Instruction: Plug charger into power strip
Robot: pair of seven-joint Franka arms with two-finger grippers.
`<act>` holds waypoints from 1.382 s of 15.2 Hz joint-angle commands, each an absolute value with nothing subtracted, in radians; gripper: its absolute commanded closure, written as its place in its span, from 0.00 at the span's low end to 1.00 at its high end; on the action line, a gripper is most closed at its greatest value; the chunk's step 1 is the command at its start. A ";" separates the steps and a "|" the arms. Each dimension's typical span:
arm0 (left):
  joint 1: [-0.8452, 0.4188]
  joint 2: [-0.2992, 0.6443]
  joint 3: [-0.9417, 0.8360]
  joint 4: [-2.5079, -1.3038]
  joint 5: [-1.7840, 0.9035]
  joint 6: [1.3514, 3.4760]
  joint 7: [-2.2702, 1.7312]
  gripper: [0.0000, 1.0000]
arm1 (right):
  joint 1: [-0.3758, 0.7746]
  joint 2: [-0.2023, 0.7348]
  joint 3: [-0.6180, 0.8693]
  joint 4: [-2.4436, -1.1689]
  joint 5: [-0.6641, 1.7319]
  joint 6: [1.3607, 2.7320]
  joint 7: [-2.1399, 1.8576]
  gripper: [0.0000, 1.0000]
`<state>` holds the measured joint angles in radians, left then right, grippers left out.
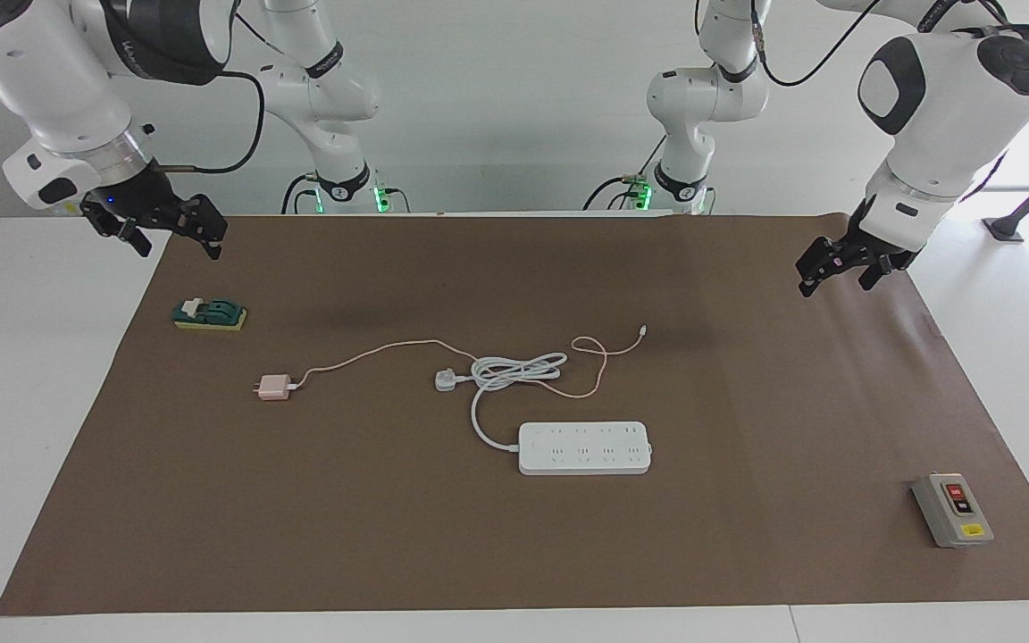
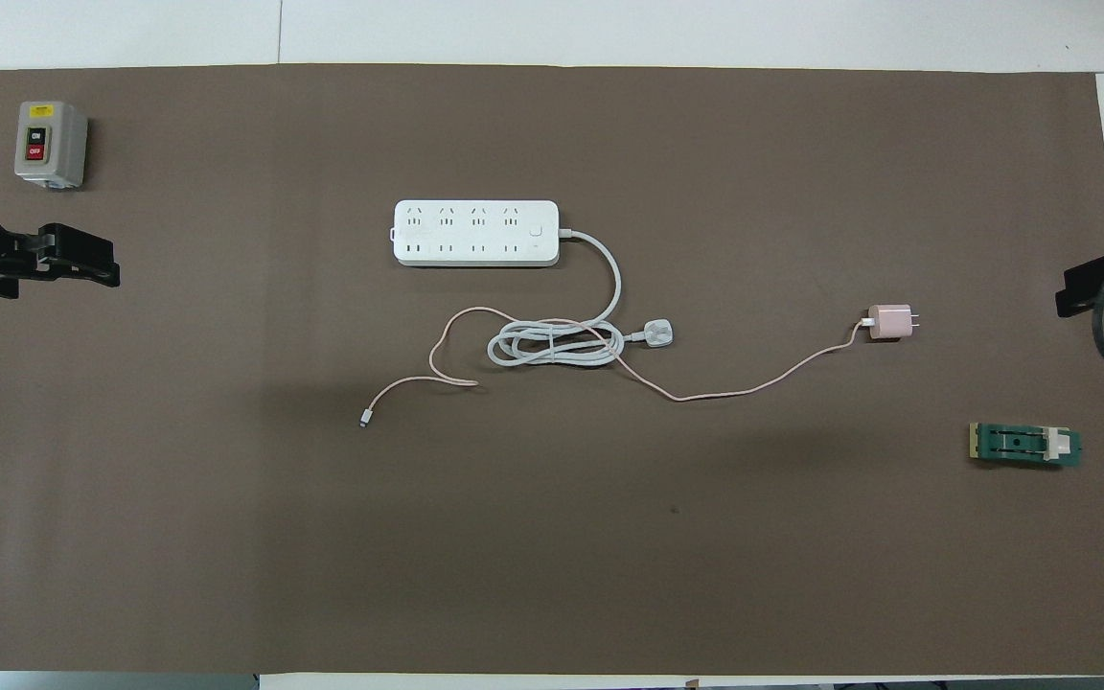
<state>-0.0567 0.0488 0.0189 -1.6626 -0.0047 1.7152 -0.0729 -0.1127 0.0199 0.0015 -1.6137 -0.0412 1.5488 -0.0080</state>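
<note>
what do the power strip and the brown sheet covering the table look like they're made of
The power strip looks like hard white plastic with a smooth, slightly glossy shell and moulded outlet slots. The brown sheet looks like matte kraft paper, judging by its flat, dull surface and faint creases near one end; thin fabric cannot be ruled out.

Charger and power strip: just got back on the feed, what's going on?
Nothing is being handled yet. The charger lies unplugged on the brown mat, toward the right arm's end, its pink cable trailing across the power strip's coiled cord. The power strip lies mid-table, sockets up. The right gripper and left gripper hang open over the mat's ends, holding nothing.
</note>
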 commanded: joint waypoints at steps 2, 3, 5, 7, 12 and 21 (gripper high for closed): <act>-0.052 0.069 0.018 -1.637 -0.011 1.720 -0.071 0.00 | -0.172 0.050 0.008 -1.694 0.055 1.592 0.205 0.00; -0.052 0.071 0.017 -1.632 -0.011 1.720 -0.071 0.00 | -0.176 0.069 0.008 -1.695 0.080 1.594 0.260 0.00; -0.052 0.071 0.017 -1.629 -0.009 1.718 -0.071 0.00 | -0.181 0.113 0.006 -1.695 0.148 1.594 0.410 0.00; -0.054 0.071 0.017 -1.626 -0.009 1.720 -0.071 0.00 | -0.222 0.164 0.006 -1.701 0.236 1.624 0.506 0.00; -0.054 0.074 0.017 -1.628 -0.011 1.720 -0.071 0.00 | -0.247 0.224 0.005 -1.766 0.398 1.729 0.733 0.00; -0.064 0.084 0.015 -1.626 -0.011 1.729 -0.080 0.00 | -0.350 0.428 0.005 -1.759 0.577 1.744 0.772 0.00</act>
